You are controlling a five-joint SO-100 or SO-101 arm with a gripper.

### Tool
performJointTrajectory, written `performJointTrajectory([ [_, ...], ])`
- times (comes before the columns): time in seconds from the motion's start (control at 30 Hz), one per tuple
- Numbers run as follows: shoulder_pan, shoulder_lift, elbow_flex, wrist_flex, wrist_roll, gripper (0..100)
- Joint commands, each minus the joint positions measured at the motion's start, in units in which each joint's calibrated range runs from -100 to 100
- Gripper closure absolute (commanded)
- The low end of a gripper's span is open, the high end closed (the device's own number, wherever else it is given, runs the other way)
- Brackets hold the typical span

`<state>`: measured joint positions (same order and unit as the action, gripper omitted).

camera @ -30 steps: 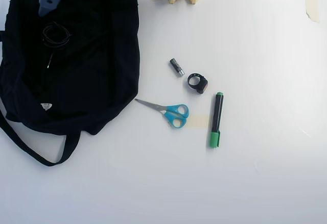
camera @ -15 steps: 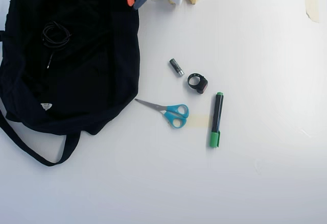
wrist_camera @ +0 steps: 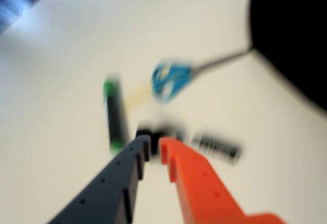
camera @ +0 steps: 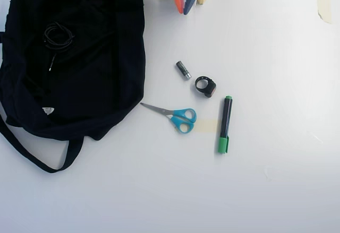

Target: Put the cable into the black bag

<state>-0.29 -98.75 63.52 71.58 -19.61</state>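
The black bag lies floppy at the left of the overhead view, its strap looping below it and a small white label near its lower edge. The cable, a small black coil with a short loose end, rests on the bag's upper left fabric. My gripper is at the top centre, away from the bag and cable. In the blurred wrist view the gripper has its dark blue and orange fingers almost together with nothing between them, and the bag fills the upper right corner.
On the white table to the right of the bag lie blue-handled scissors, a green marker, a black ring-shaped object with a red spot and a small grey cylinder. The scissors and marker also show in the wrist view.
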Motion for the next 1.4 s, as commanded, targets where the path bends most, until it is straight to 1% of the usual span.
performJointTrajectory([
  [0.0, -7.86, -0.5, 2.61, -0.26, 0.47, 98],
  [0.07, -8.46, -0.58, 3.86, -0.77, 1.31, 98],
  [0.13, -8.53, -0.66, 6.11, -0.86, 5.24, 98],
  [0.23, -8.53, -0.66, 10.33, -0.43, 13.32, 98],
  [0.33, -8.46, -0.66, 15.54, -0.26, 16.93, 98],
  [0.67, -8.01, -0.66, 35.76, -0.09, 16.73, 97],
  [1.37, -7.93, -0.66, 35.76, -0.09, 17.09, 98],
])
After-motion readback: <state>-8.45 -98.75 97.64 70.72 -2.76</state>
